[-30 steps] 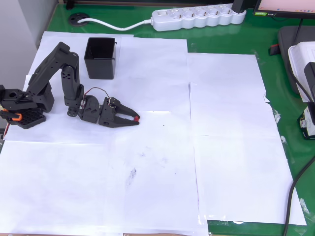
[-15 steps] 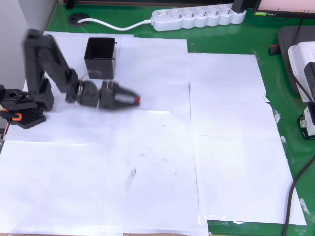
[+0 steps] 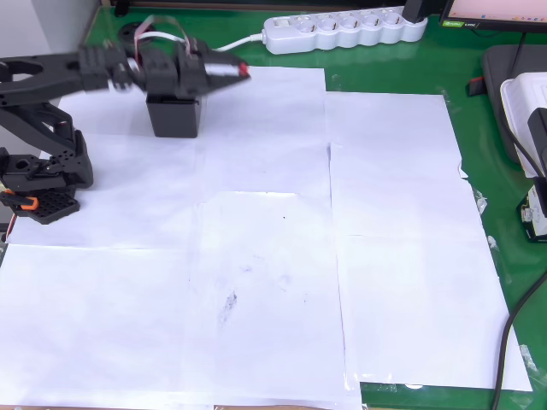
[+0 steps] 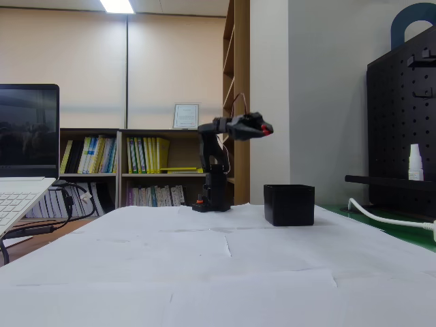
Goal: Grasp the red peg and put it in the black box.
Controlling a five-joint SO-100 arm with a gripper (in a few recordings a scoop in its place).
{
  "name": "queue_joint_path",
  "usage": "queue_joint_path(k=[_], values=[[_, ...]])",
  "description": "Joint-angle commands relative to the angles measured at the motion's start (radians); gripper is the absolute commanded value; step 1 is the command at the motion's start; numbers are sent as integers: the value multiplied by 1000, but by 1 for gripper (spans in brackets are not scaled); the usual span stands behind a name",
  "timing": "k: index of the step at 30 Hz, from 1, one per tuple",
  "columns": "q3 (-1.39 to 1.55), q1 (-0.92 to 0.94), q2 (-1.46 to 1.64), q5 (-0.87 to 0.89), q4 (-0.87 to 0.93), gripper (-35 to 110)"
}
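Observation:
The red peg point(image 3: 244, 69) shows as a small red tip pinched at the end of my gripper point(image 3: 239, 70), which is shut on it. In the fixed view the red peg point(image 4: 265, 128) sits at the tip of the gripper point(image 4: 264, 128), raised high above the table. The black box point(image 3: 176, 115) stands on the white paper; in the overhead view the arm's wrist covers its top part, and the gripper tip lies just past its right wall. In the fixed view the black box point(image 4: 289, 204) stands below and to the right of the gripper.
The arm's black base point(image 3: 38, 184) stands at the left edge of the paper. A white power strip point(image 3: 342, 30) and its cable lie at the back on the green mat. A laptop point(image 4: 20, 170) stands at the left in the fixed view.
The arm has lifted from low over the paper and swung toward the back, carrying the peg up high, but not yet over the black box.

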Motion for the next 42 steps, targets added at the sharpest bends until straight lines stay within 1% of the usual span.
queue_joint_path(k=[1, 5, 11, 13, 17, 24, 27, 32, 42], values=[[342, -80, -9, 64, 328, 0], [500, -173, 58, 137, 598, 0], [741, -284, 245, 253, 885, 0], [824, -316, 327, 298, 960, 0], [917, -370, 479, 379, 1045, 0], [1042, -410, 742, 505, 1144, 0], [1055, -416, 834, 537, 1155, 0], [1045, -426, 891, 561, 1143, 0], [914, -423, 927, 565, 1103, 0]])
